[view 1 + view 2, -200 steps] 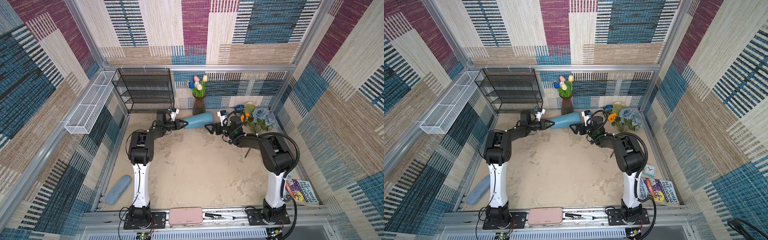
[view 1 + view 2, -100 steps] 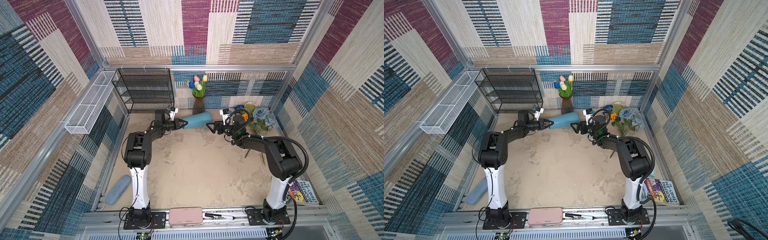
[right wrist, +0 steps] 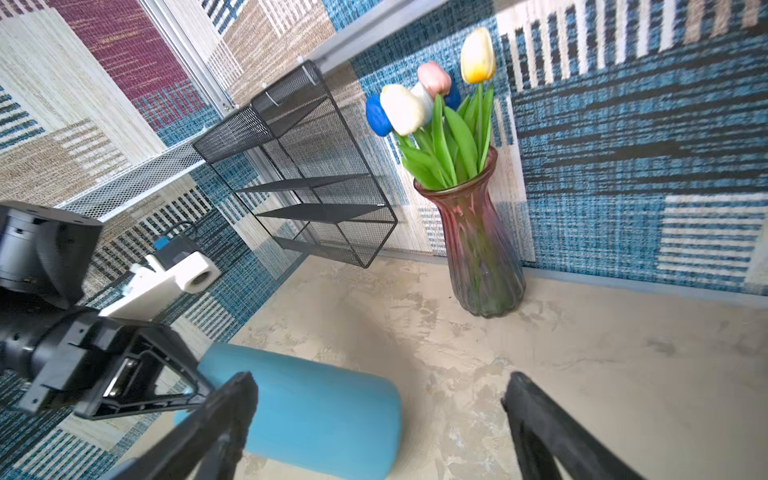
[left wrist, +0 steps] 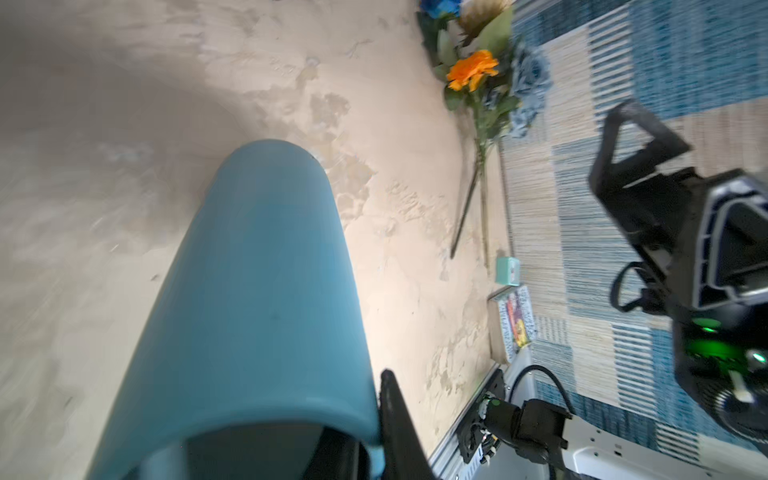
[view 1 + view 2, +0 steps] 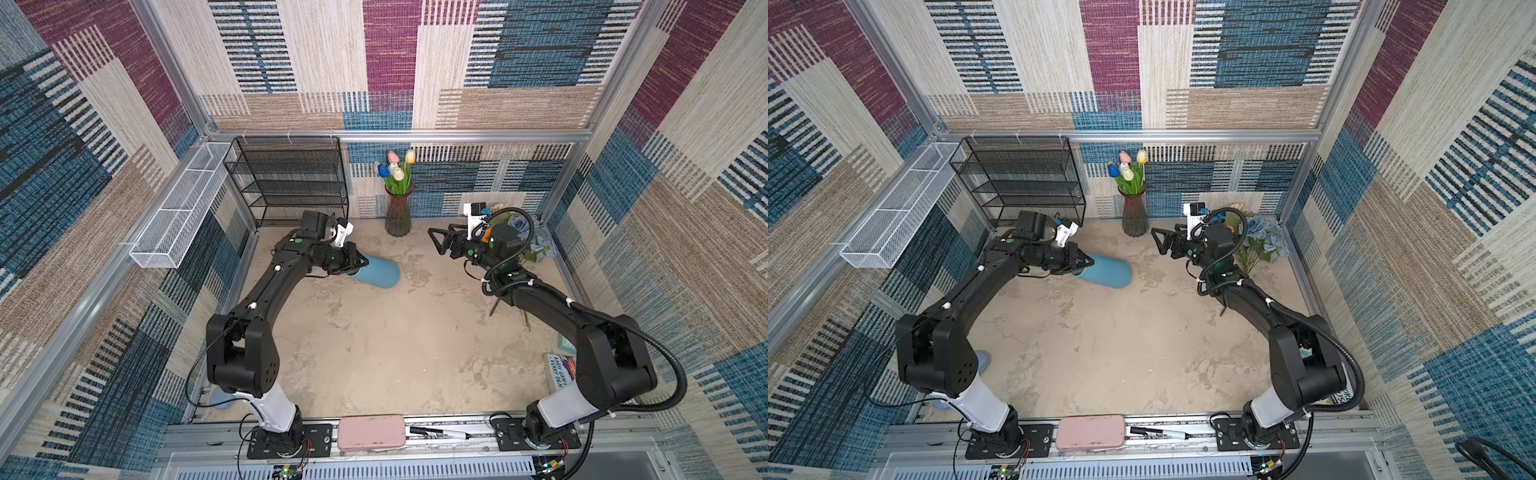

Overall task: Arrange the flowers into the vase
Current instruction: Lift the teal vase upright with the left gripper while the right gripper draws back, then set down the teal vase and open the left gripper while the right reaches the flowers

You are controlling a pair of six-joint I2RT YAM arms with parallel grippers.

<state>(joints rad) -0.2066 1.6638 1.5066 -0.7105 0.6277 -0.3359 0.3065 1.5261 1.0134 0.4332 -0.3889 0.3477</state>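
Left wrist view shows the blue vase (image 4: 266, 291) tilted on its side over the middle of the surface, your left gripper (image 5: 362, 262) clamped on its rim. That vase has come forward from the back edge, and the right gripper (image 5: 437, 243) has backed off, jaws wide and empty. Loose flowers (image 5: 536, 245) wait in the back right corner. Tulips (image 5: 397, 168) already fill the glass vase (image 5: 398, 216). Stand the blue vase upright next, I'd judge.

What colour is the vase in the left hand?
Plain light blue vase; shows best in the left wrist view.
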